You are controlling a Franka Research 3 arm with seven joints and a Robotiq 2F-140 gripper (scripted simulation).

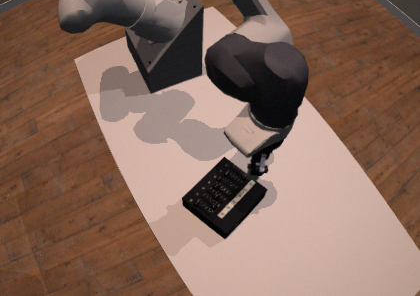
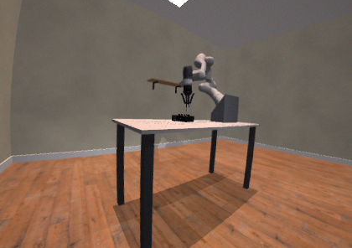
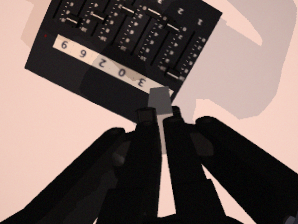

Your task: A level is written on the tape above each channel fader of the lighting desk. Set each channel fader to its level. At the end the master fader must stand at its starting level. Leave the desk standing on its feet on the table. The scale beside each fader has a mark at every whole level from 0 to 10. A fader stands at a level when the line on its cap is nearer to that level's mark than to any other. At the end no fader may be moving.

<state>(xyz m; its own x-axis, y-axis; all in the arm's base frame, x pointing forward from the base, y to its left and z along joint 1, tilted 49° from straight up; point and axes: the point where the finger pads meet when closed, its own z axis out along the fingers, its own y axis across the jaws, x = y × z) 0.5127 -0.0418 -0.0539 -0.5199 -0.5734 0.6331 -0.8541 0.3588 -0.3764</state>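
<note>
Black desk: the lighting desk (image 1: 224, 198) is a dark rectangular box that lies flat on the pale counter (image 1: 325, 220), near the middle of its width and toward the end away from the arm's pedestal (image 1: 170, 55).
Long axis: in the top view the desk sits turned, its long sides running from lower left to upper right, so no side is square with the counter's edges.
Tape: a pale strip of tape (image 3: 107, 66) with written digits runs along the desk's length; in the top view it lies on the lower-right side of the fader field.
Faders: the slots (image 3: 127, 26) run across the desk, side by side, at right angles to the tape; their caps stand at different heights along the slots, too small to read against the scales.
Hand: the hand (image 3: 160, 111) points down with its fingers brought fully together and nothing between them.
Hand position: the joined fingertips (image 1: 257, 166) hang at the desk's upper-right end, by the end of the tape; whether they touch the desk cannot be told.
Exterior view: the desk (image 2: 183, 117) is a low dark block on the counter under the hand (image 2: 187, 105).
</note>
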